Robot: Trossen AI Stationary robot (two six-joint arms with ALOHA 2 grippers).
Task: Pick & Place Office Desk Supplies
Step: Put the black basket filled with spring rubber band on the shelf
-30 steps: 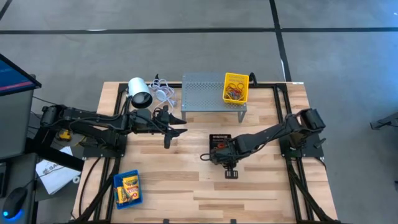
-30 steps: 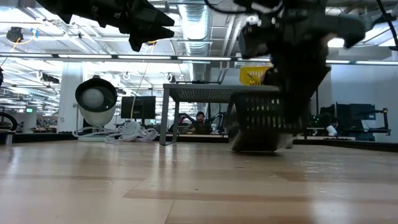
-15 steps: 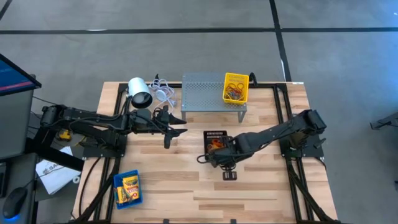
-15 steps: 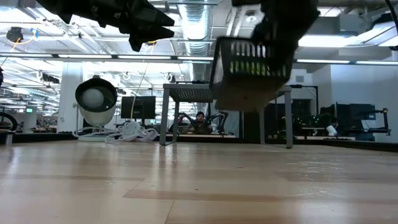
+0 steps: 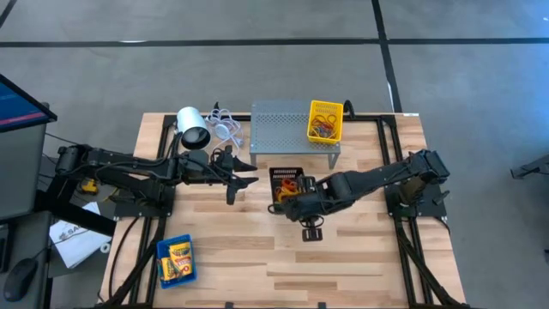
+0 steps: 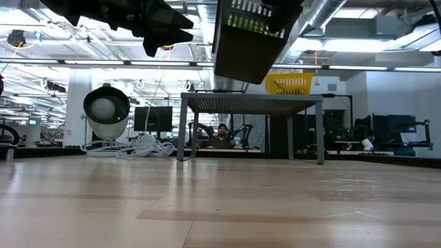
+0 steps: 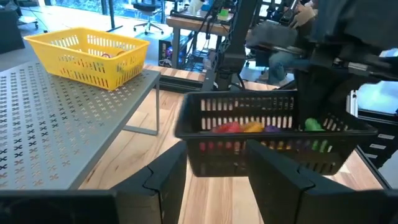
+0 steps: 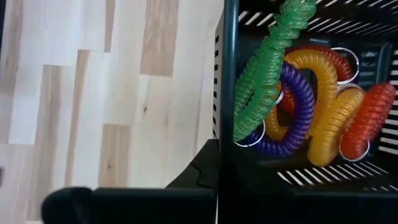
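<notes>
A black bin [image 5: 287, 182] hangs high above the table's middle, with coiled loops [image 8: 292, 106] in green, purple, orange and red inside it. My right gripper [image 5: 297, 204] is shut on it. My left gripper [image 5: 246, 177] waits open and empty to the bin's left, level with the bin [image 7: 273, 134]. A yellow bin [image 5: 325, 121] rests with its bottom on the grey stand [image 5: 283, 129]. A blue bin [image 5: 176, 260] holding yellow crayon boxes sits near the front left. My right gripper holds the black bin by its near wall, at the rim [image 8: 229, 143], coming steeply from above. One finger [image 8: 205, 171] shows on the wall's outer side; the wall hides the other. The bin is lifted clear of the table and tilts [image 6: 248, 38].
A white cylinder [image 5: 193, 129] with its white cable [image 5: 225, 127] lies at the far left beside the stand. Bare wood [image 5: 343, 249] stretches across the table's near half.
My right gripper has risen steeply with the black bin, drifting a little toward the left gripper and the stand. The bin, low at the table a second ago, now hangs well above it and sits tipped.
</notes>
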